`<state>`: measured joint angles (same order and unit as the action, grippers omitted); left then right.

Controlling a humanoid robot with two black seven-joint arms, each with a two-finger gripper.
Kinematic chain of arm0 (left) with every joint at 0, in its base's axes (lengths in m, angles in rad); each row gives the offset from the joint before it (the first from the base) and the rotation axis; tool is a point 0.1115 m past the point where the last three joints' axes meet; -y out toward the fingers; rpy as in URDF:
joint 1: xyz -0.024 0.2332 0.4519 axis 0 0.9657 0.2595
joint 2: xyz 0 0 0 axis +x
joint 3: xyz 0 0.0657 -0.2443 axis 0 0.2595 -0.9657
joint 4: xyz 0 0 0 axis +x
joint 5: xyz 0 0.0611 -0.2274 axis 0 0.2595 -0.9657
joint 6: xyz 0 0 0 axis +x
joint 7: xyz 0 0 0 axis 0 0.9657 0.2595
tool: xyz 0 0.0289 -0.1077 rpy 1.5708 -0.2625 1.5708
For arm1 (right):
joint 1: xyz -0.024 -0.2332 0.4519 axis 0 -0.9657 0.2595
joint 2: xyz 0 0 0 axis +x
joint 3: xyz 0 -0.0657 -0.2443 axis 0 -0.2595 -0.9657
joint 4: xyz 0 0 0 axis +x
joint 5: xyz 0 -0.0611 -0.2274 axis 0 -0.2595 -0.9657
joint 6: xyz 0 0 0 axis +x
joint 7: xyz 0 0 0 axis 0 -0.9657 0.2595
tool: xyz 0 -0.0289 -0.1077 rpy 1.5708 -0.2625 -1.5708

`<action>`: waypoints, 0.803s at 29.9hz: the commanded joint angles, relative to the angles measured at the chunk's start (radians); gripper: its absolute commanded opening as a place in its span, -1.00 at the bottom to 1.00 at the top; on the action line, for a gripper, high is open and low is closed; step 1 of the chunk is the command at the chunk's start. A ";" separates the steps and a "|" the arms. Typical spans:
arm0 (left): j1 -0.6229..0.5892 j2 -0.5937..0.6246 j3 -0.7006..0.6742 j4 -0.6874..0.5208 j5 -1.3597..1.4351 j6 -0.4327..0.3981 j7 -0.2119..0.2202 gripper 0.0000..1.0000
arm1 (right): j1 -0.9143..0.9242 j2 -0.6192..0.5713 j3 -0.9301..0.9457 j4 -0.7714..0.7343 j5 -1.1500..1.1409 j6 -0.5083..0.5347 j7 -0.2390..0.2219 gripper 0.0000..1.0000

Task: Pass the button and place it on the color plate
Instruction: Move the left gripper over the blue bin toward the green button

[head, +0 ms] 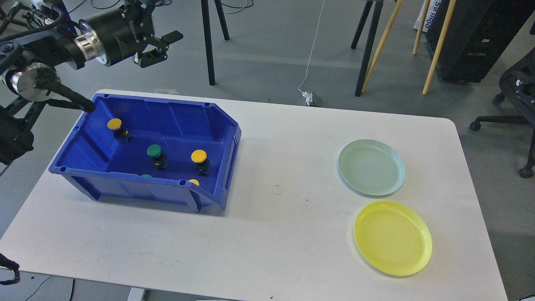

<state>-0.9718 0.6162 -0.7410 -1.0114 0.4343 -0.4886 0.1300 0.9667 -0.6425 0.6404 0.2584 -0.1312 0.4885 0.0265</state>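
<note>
A blue bin (217,125) on the left of the white table holds push buttons with black bases. A yellow-capped button (114,124) stands at the back left, a green-capped one (154,151) in the middle and another yellow-capped one (199,156) to its right. More caps peek over the front wall, among them a yellow one (193,182). My left gripper (166,47) hangs open and empty above the bin's back edge, well clear of the buttons. On the right lie a pale green plate (371,167) and a yellow plate (392,237). The right gripper is out of view.
The table (284,217) is bare between the bin and the plates. Behind it stand tripod legs (209,46), wooden poles (436,46), a black cabinet (476,37) and an office chair (518,104) at the right edge.
</note>
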 commanded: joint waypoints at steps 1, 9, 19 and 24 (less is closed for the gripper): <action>0.004 0.005 -0.031 0.000 0.006 0.000 -0.019 0.99 | -0.006 -0.005 0.004 -0.001 0.011 0.000 0.003 0.99; 0.005 -0.016 -0.104 0.069 -0.055 0.000 -0.294 1.00 | -0.022 -0.005 -0.001 -0.010 0.010 0.000 0.216 0.99; -0.001 -0.064 -0.063 0.103 -0.049 0.000 -0.273 0.84 | -0.037 0.007 -0.079 0.019 0.010 0.000 0.201 0.99; -0.002 0.036 -0.061 -0.012 0.162 0.000 -0.259 0.66 | -0.036 -0.002 -0.122 0.073 0.008 0.000 0.200 0.98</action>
<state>-0.9738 0.6019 -0.8032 -0.9697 0.4599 -0.4891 -0.1386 0.9301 -0.6378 0.5343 0.3096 -0.1220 0.4888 0.2276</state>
